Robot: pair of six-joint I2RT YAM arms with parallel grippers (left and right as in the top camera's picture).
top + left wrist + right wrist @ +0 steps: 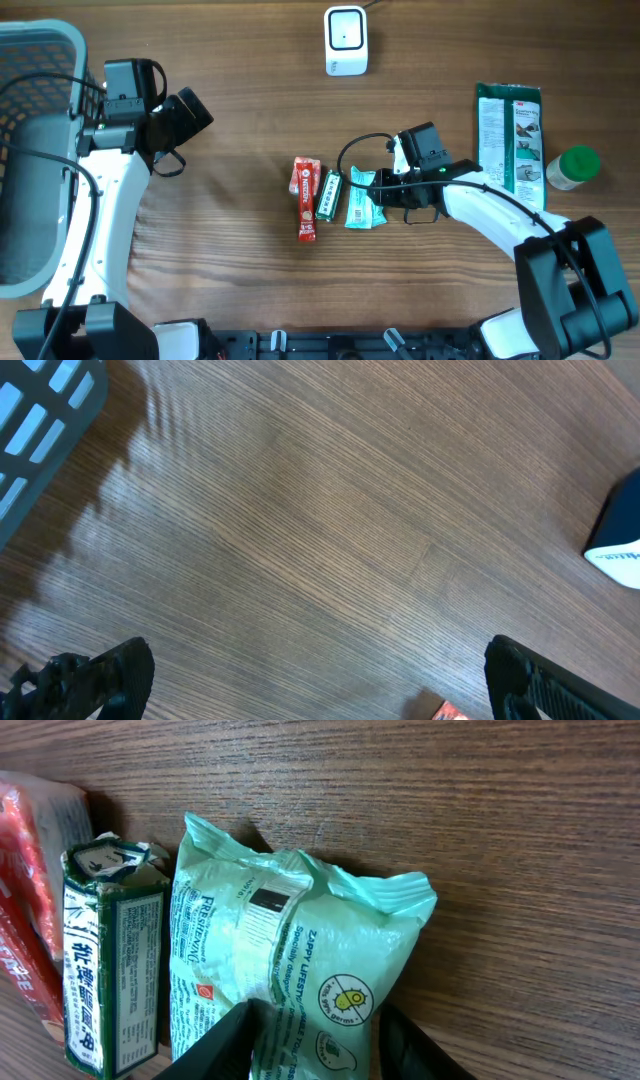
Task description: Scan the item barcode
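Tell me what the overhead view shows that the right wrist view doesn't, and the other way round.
Only overhead: the white scanner, the grey basket, the green-capped bottle and the flat green-and-white pack.
Only right wrist: the barcode and fine print on the mint-green packet.
Both: that packet, the dark green box and the red wrapper, lying side by side on the wooden table.

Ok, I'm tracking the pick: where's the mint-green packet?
Overhead, mid-table: the mint-green packet lies right of the green box, the right gripper at its right end.
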